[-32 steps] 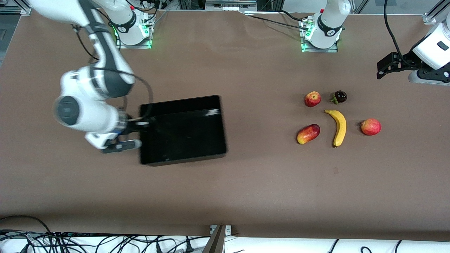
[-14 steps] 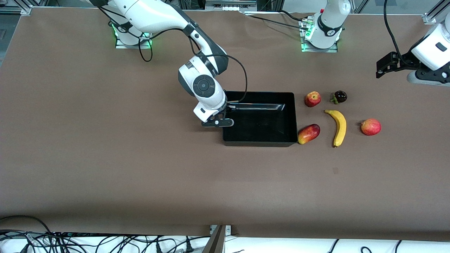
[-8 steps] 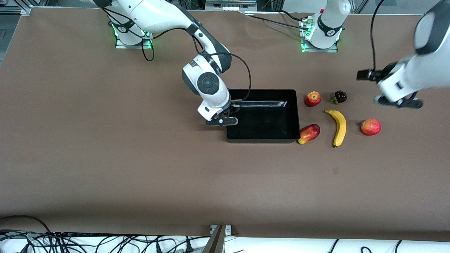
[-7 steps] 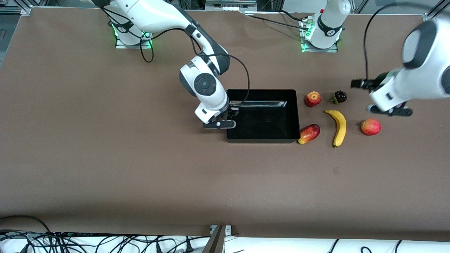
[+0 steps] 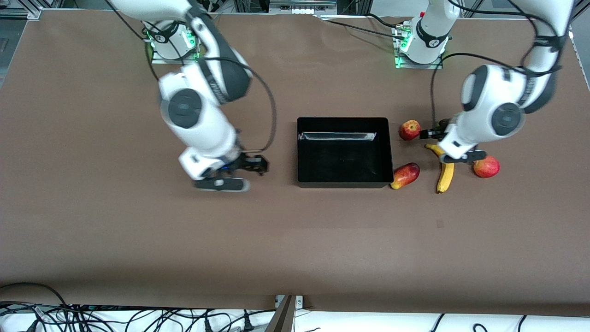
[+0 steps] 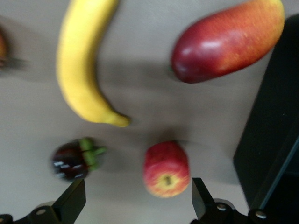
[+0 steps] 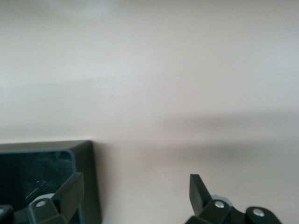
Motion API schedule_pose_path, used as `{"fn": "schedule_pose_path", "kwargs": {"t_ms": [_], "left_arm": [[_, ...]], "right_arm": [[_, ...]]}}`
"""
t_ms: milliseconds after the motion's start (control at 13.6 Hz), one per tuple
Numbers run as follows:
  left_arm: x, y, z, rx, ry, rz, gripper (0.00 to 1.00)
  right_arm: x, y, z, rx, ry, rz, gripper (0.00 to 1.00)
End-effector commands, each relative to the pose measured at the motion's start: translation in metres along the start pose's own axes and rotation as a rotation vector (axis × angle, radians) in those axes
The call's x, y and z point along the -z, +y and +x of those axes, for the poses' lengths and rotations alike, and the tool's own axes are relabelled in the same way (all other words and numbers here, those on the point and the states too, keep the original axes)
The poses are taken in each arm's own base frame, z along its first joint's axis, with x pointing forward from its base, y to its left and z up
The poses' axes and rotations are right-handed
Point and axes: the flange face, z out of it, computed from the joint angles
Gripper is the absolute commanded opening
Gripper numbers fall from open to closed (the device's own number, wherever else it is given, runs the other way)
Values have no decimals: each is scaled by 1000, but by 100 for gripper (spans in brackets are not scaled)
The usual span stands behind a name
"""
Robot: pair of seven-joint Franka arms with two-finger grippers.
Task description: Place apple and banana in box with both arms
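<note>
The black box point(image 5: 343, 182) sits mid-table, empty. The apple point(image 5: 409, 130) lies beside the box corner nearest the left arm's base. The banana point(image 5: 445, 179) lies nearer the front camera, its upper part hidden under the left arm. My left gripper point(image 5: 431, 133) hangs open over the table between the apple and a dark mangosteen. In the left wrist view the apple point(image 6: 166, 169) lies just inside one finger of the gripper point(image 6: 135, 205), with the banana point(image 6: 81, 65) farther off. My right gripper point(image 5: 257, 165) is open and empty, off the box toward the right arm's end of the table. In the right wrist view the gripper point(image 7: 134, 196) is over bare table by a box corner point(image 7: 88, 186).
A red-and-yellow mango point(image 5: 405, 175) touches the box's corner nearest the banana. A red-pink round fruit point(image 5: 486, 167) lies beside the banana toward the left arm's end of the table. A dark mangosteen point(image 6: 70, 158) lies beside the apple. The box wall point(image 6: 275, 116) stands close to the apple.
The right gripper dragged the box up beside the fruit, let go of its wall and pulled away. The left arm swung in from the table's end to over the apple and banana.
</note>
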Motion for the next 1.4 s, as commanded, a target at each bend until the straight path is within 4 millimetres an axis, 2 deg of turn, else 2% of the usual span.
{"fn": "schedule_pose_path", "kwargs": {"t_ms": [0, 74, 147, 221, 368, 442, 516, 589, 663, 811, 884, 958, 1253, 1326], "left_arm": [[-34, 5, -20, 6, 63, -8, 100], [-46, 4, -18, 4, 78, -12, 100], [-61, 6, -17, 11, 78, -18, 100], [-72, 7, -17, 18, 71, -21, 100], [-93, 6, -17, 18, 50, -21, 100], [-98, 7, -19, 16, 44, -19, 85], [-97, 13, -21, 6, 39, -14, 46], [-93, 20, -23, -15, 35, -6, 16], [-90, 22, -22, -15, 16, 2, 11], [-85, 25, -22, -14, 15, 5, 8], [-73, 25, -18, -12, 22, 4, 8], [-50, 26, -13, -17, 1, 17, 9], [76, 52, 20, -65, -66, 45, 9], [92, 61, 26, -67, -76, 32, 10]], "right_arm": [[66, 34, -11, -8, -23, -1, 100], [89, 54, -20, 4, -38, -6, 100], [109, 88, -25, 27, -47, 1, 100], [122, 122, -32, 60, -54, 15, 100], [144, 176, -50, 51, -55, 28, 100], [151, 191, -57, 73, -57, 21, 100], [157, 210, -56, 88, -62, 3, 100], [160, 227, -52, 112, -63, -10, 100], [162, 241, -47, 127, -58, -16, 100], [164, 251, -44, 176, -50, -60, 100], [167, 251, -44, 182, -41, -76, 100], [170, 252, -43, 186, -36, -83, 100], [179, 248, -39, 184, -12, -86, 100], [178, 248, -38, 185, -15, -88, 100]]}}
